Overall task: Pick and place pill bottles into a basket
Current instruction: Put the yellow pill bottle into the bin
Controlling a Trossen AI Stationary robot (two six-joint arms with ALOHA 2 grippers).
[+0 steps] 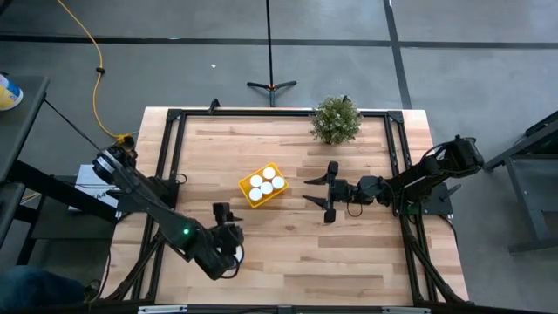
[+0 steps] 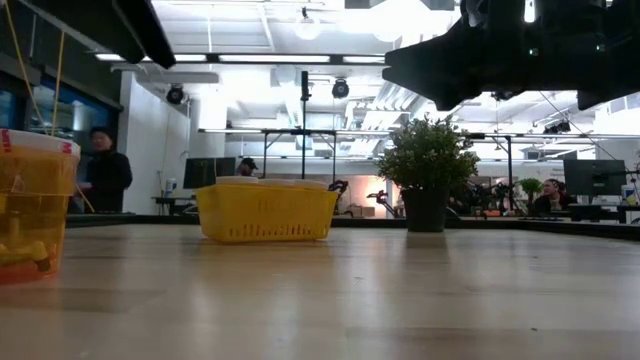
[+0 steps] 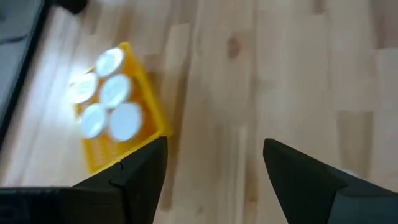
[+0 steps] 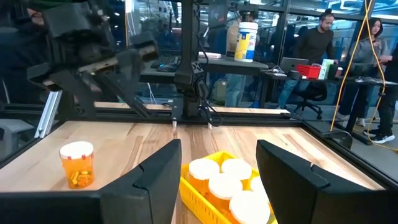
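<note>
Mid-table, on pale wood planks, sat the basket: a small bright-yellow plastic bin, rectangular, with latticed walls, turned at an angle to the table edge. Five bottles were packed inside it, upright, showing from above as flat white round caps pressed close together.

One more bottle stood alone on the bare wood, well apart from the basket on the L arm's side. It was upright, with a see-through orange body, small yellow pills showing thru the wall and a white cap on top. At table height it loomed big at the pic's edge, so it sat close to that cam.

L gripper hung over the near part of the table, pointed toward the basket. Its two dark, wedge-shaped fingers were spread apart with only wood grain between them, gripping nothing. Only a sliver of the loose bottle's cap showed in its wrist view.

R gripper hovered just beside the basket on the opp. side, jaws half open and empty, aimed at the yellow rim and the caps.

Behind the basket, near the far edge, stood a bushy green plant in a dark pot, clear of both arms. A black metal frame ran round the tabletop. Beyond it were people in the room, several standing, others seated at desks.
</note>
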